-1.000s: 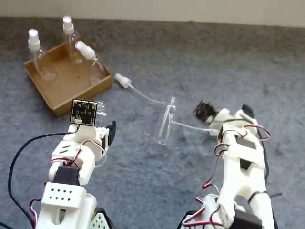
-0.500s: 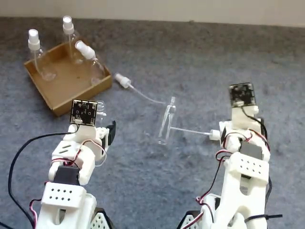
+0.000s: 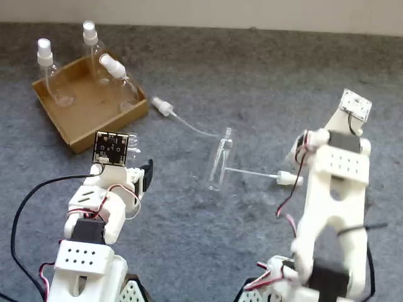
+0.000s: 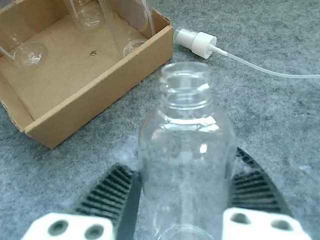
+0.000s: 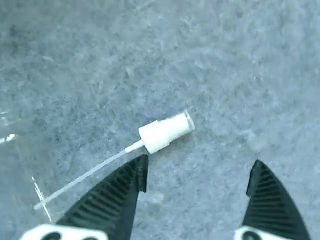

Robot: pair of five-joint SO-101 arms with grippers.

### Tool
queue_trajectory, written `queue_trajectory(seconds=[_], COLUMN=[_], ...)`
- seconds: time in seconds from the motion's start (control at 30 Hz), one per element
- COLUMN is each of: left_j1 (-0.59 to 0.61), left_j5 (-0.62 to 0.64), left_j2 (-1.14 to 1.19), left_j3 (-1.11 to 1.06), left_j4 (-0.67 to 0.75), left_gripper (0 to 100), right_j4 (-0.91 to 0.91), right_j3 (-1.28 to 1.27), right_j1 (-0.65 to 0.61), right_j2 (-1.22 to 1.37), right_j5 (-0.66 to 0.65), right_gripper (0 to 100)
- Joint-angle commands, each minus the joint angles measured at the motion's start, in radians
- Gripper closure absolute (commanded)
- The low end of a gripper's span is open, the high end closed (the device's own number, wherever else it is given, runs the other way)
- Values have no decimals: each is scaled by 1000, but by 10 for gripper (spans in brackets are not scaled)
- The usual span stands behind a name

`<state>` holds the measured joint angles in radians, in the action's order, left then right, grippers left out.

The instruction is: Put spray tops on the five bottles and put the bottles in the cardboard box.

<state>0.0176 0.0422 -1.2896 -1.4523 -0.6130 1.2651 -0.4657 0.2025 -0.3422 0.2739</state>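
1. The left pincer [image 4: 184,172] is clamped around the body of an uncapped bottle [image 4: 186,115], which it holds upright close to the near wall of the cardboard box [image 4: 100,95]. The clear plastic looks slick, so the bottle could twist or slide in the grip when a top is pushed or turned onto its neck. Too hard a squeeze might buckle its wall.
2. The right pincer [image 5: 200,165] hangs with its jaws apart above a spray top [image 5: 165,132] that lies on its side on the counter [image 5: 240,60].
   - Closing on the thin tube instead of the white head would probably bend it.
   - The small round head may roll away from a finger.
   - Later, a tilted tube could catch on the bottle's narrow rim.
3. A second bare bottle [image 3: 218,165] lies on its side mid-counter. That tube's tip ends at it, though whether they touch I cannot tell. Lifting the top might nudge this bottle into a roll.
4. Farther out, another spray top [image 3: 162,106] lies just beside the box corner, its tube trailing toward the lying bottle. It could snag on anything carried across.
5. The box holds three capped bottles, and one [image 3: 116,75] leans. Setting more in may topple it.
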Motion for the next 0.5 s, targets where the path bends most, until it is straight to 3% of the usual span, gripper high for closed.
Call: queue_trajectory(seconds=[0.0,0.3,0.47], left_j1=[-19,-19,-19], left_j5=[5,5,5], left_j2=[-19,-19,-19], left_j3=[4,2,2], left_j4=[21,21,21], left_gripper=[895,895,895], right_j4=[93,90,88], right_j3=[194,283,334], right_j1=[-41,-114,-108], right_j2=[174,427,526], right_j5=[256,457,466], right_gripper=[710,710,710])
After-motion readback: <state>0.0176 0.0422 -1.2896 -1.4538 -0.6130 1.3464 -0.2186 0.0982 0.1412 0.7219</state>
